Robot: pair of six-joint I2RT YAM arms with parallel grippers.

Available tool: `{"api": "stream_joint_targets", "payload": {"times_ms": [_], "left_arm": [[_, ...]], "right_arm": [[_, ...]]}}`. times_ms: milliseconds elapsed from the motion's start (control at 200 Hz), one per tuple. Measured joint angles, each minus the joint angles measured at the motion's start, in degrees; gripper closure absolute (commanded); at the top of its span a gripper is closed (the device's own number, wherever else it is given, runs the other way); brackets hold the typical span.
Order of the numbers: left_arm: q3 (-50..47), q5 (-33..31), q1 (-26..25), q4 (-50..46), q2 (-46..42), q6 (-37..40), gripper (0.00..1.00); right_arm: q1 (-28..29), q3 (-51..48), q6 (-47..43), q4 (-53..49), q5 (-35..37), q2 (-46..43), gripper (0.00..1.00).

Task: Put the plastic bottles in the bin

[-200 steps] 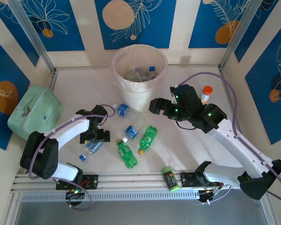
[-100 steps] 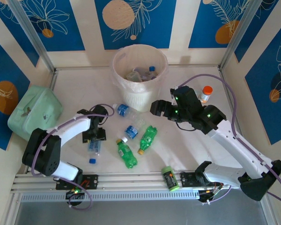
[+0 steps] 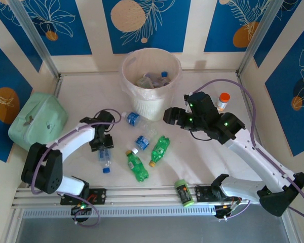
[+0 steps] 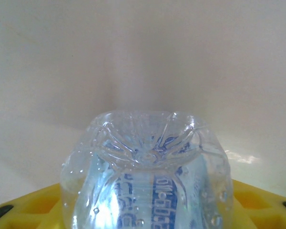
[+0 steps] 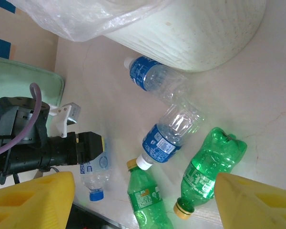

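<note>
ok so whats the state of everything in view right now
bin, upright, bottles inside
clear bottle, lying, capped
left gripper, around clear bottle's base, grip unclear
right gripper, open, empty
bottle by bin, lying, capped
middle bottle, lying, capped
left green bottle, lying, capped
right green bottle, lying, capped
orange-capped container, upright, capped
lime-green canister, lying, lid on
mint-green case, closed

Front-left of the bin (image 3: 152,107), your left gripper (image 3: 104,146) straddles a clear bottle (image 3: 105,158); right of the bin, your right gripper (image 3: 169,115) hovers, jaws spread.

Bin (image 3: 152,105) at the back, bottles (image 3: 160,149) lying before it, case (image 3: 36,121) far left
</note>
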Motion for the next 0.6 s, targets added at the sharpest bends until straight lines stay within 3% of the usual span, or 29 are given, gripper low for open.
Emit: {"api": "stream_joint_targets", "payload": {"times_ms": [160, 370, 600], "left_arm": [[7.37, 0.48, 0.13, -3.32, -3.67, -0.52, 0.51], [25.92, 1.62, 0.17, -5.86, -8.44, -0.42, 0.49], [43.47, 5.70, 0.26, -6.29, -6.91, -0.87, 0.49]], "right_arm": [[0.11, 1.70, -0.44, -0.04, 0.02, 0.35, 0.23], [0.26, 2.51, -0.63, -0.15, 0.92, 0.22, 0.24], [0.26, 1.33, -0.42, -0.83, 2.32, -1.42, 0.24]]}}
